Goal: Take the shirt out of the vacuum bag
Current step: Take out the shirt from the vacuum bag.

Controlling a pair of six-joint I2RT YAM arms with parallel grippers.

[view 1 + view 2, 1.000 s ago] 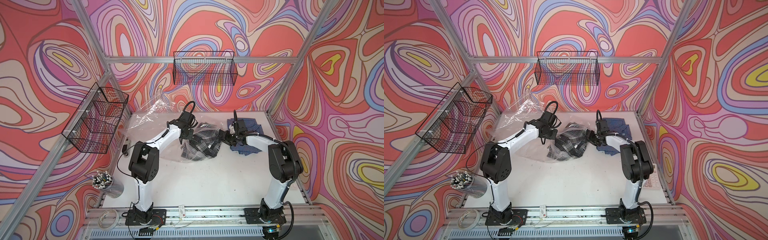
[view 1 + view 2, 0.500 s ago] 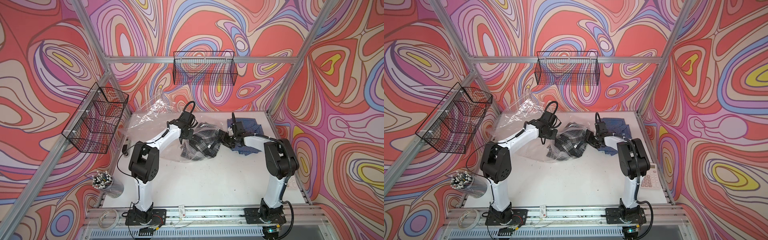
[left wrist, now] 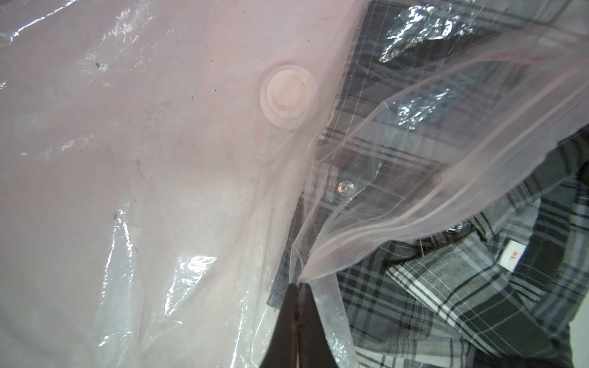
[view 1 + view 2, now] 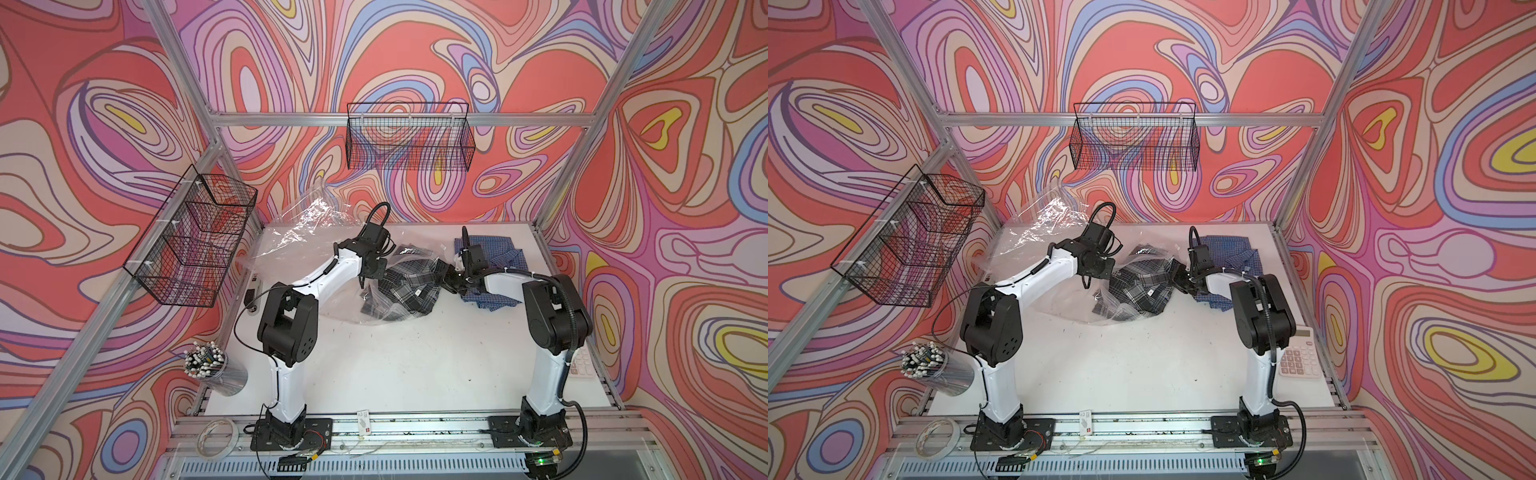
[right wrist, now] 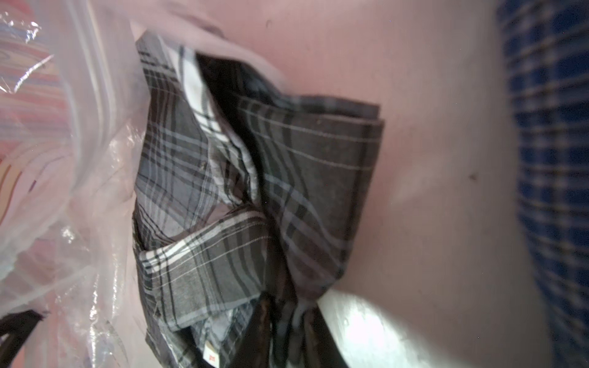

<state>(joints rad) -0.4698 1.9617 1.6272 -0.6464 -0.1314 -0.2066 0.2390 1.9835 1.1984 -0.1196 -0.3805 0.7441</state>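
The vacuum bag (image 4: 299,245) is clear crinkled plastic lying across the back left of the table, and its round white valve (image 3: 287,95) shows in the left wrist view. The shirt (image 4: 409,282) is grey and black plaid and lies crumpled, partly inside the bag's open mouth. My left gripper (image 3: 299,286) is shut on the edge of the bag's mouth and holds it up beside the shirt; in a top view the left gripper (image 4: 365,286) is at the shirt's left. My right gripper (image 5: 287,306) is shut on a fold of the shirt at its right side (image 4: 445,277).
A blue checked shirt (image 4: 498,253) lies at the back right, under my right forearm. A cup of pens (image 4: 208,365) and a tape roll (image 4: 218,432) sit front left, a calculator (image 4: 1300,357) front right. Wire baskets (image 4: 409,137) hang on the back and left walls.
My right gripper's jaws have closed on the plaid shirt, and the right arm's elbow has swung slightly left. The left arm and the bag edge it holds have not moved.
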